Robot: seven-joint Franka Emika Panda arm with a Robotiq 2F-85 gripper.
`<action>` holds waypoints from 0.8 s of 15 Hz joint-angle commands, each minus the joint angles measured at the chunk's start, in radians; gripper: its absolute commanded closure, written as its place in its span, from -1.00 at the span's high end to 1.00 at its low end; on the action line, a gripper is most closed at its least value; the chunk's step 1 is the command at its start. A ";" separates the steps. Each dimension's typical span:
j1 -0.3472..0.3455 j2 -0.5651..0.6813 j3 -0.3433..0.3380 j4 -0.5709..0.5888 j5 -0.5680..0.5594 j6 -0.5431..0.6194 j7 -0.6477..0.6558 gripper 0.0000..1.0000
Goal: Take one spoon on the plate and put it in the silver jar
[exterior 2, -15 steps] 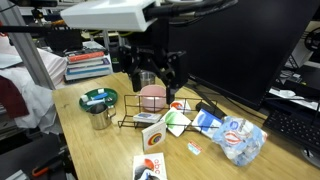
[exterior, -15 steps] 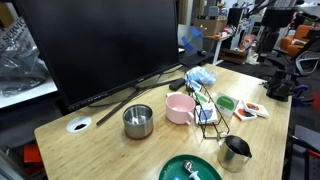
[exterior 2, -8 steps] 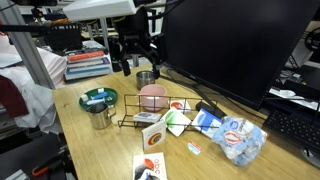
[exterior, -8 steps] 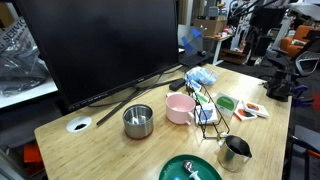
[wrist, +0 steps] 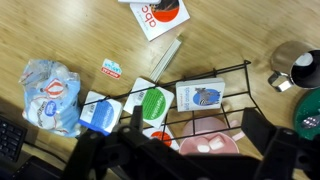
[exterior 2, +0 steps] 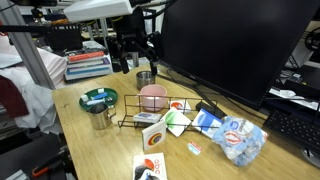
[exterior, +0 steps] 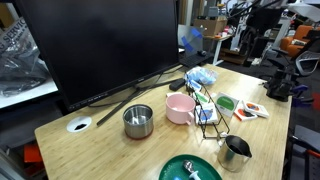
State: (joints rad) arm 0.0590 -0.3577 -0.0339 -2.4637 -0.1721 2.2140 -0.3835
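The dark green plate [exterior 2: 98, 98] lies near the table's edge with light blue spoons [exterior 2: 97, 96] on it. It also shows at the front in an exterior view [exterior: 190, 168]. The silver jar [exterior 2: 101, 118] stands beside the plate, and shows too in an exterior view [exterior: 235, 152] and in the wrist view [wrist: 297, 65]. My gripper [exterior 2: 135, 58] hangs open and empty high above the table, over the wire rack. Its dark fingers [wrist: 262, 130] stand wide apart. It is well away from the plate and jar.
A squat steel pot [exterior: 138, 121] stands beside the pink cup [exterior: 181, 108]. A black wire rack [exterior: 208, 116] holds cards. Packets, cards and a blue-white bag [exterior 2: 238, 138] lie beyond it. A large black monitor [exterior: 100, 45] stands along the back.
The gripper has moved across, high above the table, to over the wire rack. It stays open. Nothing on the table has moved.
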 commanded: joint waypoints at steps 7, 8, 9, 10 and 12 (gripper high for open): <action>0.043 0.066 0.105 0.032 0.003 0.000 0.194 1.00; 0.057 0.086 0.130 0.039 0.009 -0.002 0.243 1.00; 0.073 0.108 0.152 0.046 0.023 -0.004 0.289 1.00; 0.088 0.127 0.167 0.047 0.043 0.016 0.324 1.00; 0.114 0.167 0.189 0.052 0.097 0.059 0.374 1.00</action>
State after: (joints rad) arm 0.1619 -0.2450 0.1416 -2.4413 -0.1326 2.2363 -0.0523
